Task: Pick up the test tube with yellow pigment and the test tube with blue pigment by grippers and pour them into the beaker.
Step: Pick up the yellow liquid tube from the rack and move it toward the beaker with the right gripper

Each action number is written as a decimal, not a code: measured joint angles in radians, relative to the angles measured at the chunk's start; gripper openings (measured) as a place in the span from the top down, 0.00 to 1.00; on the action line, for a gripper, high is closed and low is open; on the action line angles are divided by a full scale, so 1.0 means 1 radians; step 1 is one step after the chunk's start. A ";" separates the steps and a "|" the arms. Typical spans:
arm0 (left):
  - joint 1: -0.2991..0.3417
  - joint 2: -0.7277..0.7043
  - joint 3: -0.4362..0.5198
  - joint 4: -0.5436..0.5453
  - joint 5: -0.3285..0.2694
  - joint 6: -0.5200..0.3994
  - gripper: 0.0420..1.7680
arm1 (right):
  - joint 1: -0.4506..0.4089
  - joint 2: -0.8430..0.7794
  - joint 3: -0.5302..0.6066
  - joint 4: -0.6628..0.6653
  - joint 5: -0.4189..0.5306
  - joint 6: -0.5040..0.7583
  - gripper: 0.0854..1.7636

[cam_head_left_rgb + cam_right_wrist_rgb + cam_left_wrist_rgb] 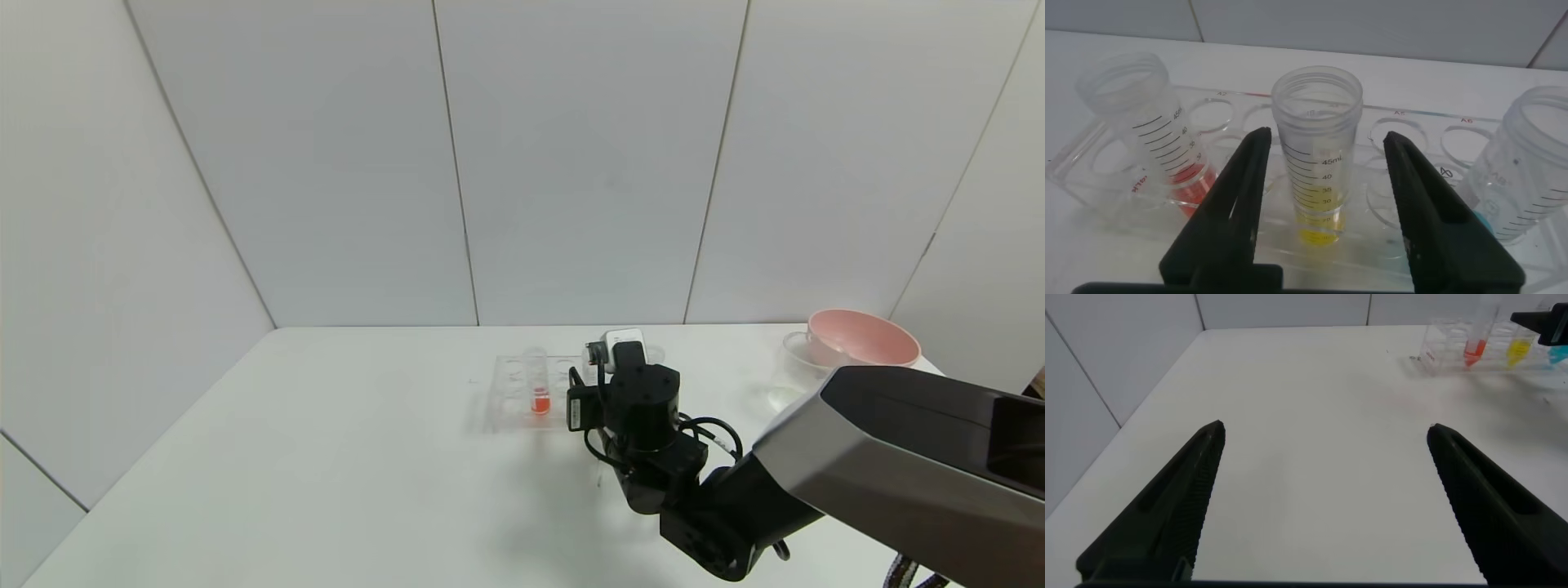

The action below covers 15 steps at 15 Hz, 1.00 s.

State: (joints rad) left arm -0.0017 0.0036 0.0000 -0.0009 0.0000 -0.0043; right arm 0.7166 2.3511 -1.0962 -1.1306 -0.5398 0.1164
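My right gripper is open, with one finger on each side of the test tube with yellow pigment and a gap on both sides. That tube stands upright in the clear rack. The test tube with blue pigment stands in the same rack on one side, and a tube with orange-red liquid on the other. In the head view the right arm hides the yellow and blue tubes. The beaker stands at the back right. My left gripper is open and empty over bare table.
A pink bowl sits right behind the beaker. The rack stands mid-table with the orange-red tube in it. The left wrist view shows the rack far off with all three tubes.
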 joint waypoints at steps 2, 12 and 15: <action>0.000 0.000 0.000 0.000 0.000 0.000 0.00 | 0.000 0.000 0.002 -0.001 0.000 0.000 0.58; 0.000 0.000 0.000 0.000 0.000 0.000 0.00 | 0.000 -0.013 0.021 -0.009 0.001 -0.002 0.75; 0.000 0.000 0.000 0.000 0.000 0.000 0.00 | 0.001 -0.051 0.040 -0.008 0.014 -0.046 0.75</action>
State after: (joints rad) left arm -0.0017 0.0036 0.0000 -0.0009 0.0000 -0.0043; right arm 0.7172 2.2996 -1.0560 -1.1387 -0.5255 0.0706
